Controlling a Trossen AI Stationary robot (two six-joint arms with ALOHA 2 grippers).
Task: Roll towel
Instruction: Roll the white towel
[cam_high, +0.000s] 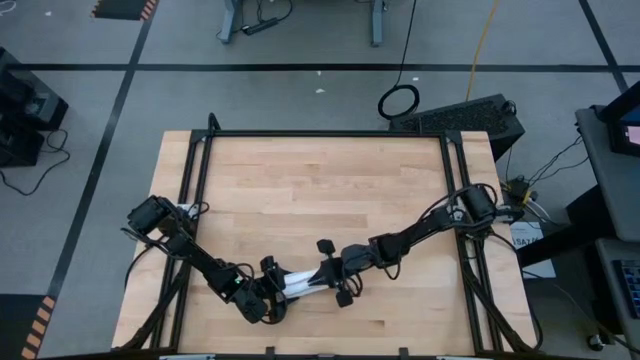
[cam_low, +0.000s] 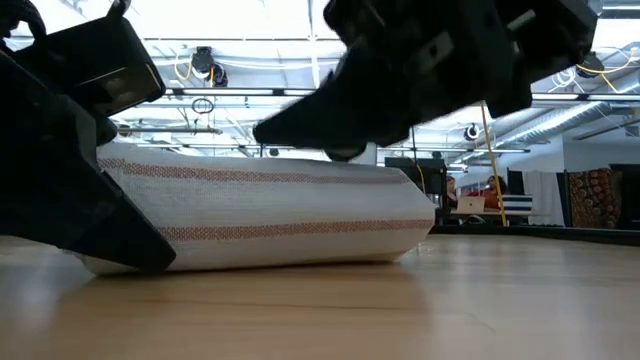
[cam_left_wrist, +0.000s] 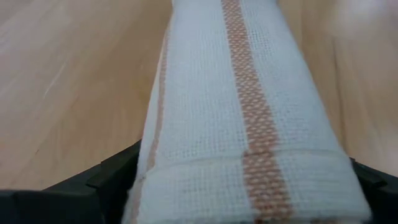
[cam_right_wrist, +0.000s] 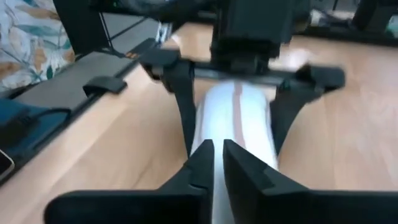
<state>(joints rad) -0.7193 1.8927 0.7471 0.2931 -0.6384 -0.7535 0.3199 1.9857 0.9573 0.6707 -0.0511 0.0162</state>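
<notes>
- Dark gripper bodies fill the front of my low view: one block at the left (cam_low: 70, 150) covers the towel's (cam_low: 280, 215) left end, and another (cam_low: 430, 60) hangs over its right part. I cannot tell from this view alone which is which.
- Low view again: the towel lies as a flattened roll on the wooden table (cam_low: 400, 310), its reddish stripes running along its length and its right end tapering to a blunt point.
- High view: the towel (cam_high: 300, 283) sits near the front edge of the table (cam_high: 320, 180), a little left of centre, between my two grippers. The left gripper (cam_high: 268, 290) is at its left end and the right gripper (cam_high: 330, 275) at its right end.
- Left wrist view: the towel (cam_left_wrist: 242, 124) runs straight away from my camera, and the left fingers (cam_left_wrist: 112, 177) stand spread wide, one on each side of the roll.
- Right wrist view: my right gripper (cam_right_wrist: 217, 163) has its fingers (cam_right_wrist: 202, 165) nearly pressed together, a narrow slit between the tips, above the near end of the towel (cam_right_wrist: 233, 121). I cannot tell whether any cloth is pinched there.
- Same view: the left gripper (cam_right_wrist: 239, 93) straddles the far end of the roll.
</notes>
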